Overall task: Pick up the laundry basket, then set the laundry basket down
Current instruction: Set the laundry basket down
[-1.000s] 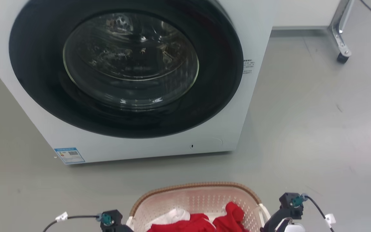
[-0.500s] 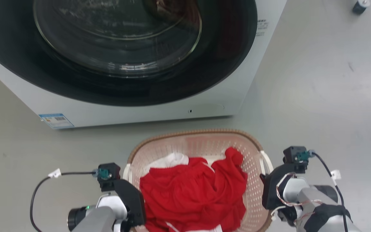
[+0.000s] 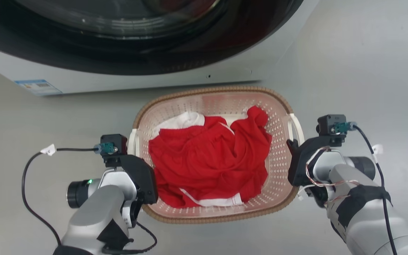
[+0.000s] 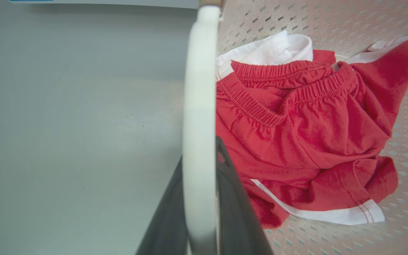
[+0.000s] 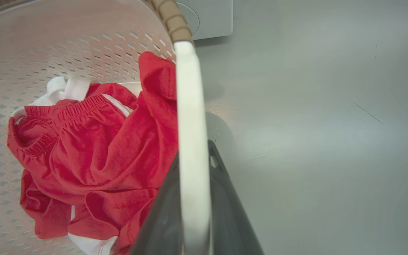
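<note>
The laundry basket (image 3: 279, 156) is pale pink and perforated with a brown woven rim, and it sits just in front of the washer. It holds crumpled red and white clothes (image 3: 207, 156). My left gripper (image 3: 135, 165) is shut on the basket's white left handle (image 4: 198, 88), with a dark finger (image 4: 237, 216) on each side of it. My right gripper (image 3: 296, 160) is shut the same way on the white right handle (image 5: 190, 99), with its finger (image 5: 230, 212) against the handle's outer side. Whether the basket rests on the floor cannot be told.
The white front-loading washer (image 3: 154, 78) with its dark round door stands right behind the basket's far rim. Grey floor (image 3: 360, 71) spreads to the left and right of the basket. Black cables loop from both wrists.
The head camera has tilted down, so the washer slid up the picture and both arms came into it. The basket's far rim now lies closer to the washer's base. Both grippers stay on the handles.
</note>
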Robot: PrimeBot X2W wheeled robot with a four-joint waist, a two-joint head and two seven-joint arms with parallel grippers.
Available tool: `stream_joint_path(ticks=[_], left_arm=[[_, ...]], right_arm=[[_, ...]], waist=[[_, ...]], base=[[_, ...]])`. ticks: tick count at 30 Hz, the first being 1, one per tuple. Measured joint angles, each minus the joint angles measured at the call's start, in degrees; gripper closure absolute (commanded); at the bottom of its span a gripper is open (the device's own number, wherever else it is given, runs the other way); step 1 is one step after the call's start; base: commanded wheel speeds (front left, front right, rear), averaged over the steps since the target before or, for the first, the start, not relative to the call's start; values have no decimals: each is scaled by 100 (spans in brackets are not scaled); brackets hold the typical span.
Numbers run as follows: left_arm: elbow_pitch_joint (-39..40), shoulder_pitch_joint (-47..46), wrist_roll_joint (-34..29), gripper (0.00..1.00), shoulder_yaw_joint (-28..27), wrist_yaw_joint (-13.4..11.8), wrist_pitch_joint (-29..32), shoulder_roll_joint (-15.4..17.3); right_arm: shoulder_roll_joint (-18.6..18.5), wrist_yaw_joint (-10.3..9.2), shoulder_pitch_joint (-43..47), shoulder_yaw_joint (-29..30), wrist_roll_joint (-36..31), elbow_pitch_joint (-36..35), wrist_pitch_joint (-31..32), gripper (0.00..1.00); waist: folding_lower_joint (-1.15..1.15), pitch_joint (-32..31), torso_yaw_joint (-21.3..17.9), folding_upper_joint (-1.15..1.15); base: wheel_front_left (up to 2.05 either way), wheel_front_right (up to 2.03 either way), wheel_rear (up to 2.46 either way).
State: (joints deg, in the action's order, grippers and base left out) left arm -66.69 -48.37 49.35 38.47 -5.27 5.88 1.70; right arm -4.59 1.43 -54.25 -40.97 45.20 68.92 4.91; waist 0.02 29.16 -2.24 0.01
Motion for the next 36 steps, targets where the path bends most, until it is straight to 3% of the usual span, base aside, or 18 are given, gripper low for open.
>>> stream_joint_path(ticks=[15, 36], left_arm=[[-146, -641, -155, 100, 20, -27, -450, 1], [-283, -1153, -313, 100, 32, -34, -981, -14]], right_arm=[[-16, -35, -583, 13, -90, 33, -359, 100], [-32, -40, -1020, 23, -152, 111, -832, 100]], waist=[[-1, 1136, 19, 0], [-1, 2024, 58, 0]], base=[[0, 0, 0], [0, 0, 0]])
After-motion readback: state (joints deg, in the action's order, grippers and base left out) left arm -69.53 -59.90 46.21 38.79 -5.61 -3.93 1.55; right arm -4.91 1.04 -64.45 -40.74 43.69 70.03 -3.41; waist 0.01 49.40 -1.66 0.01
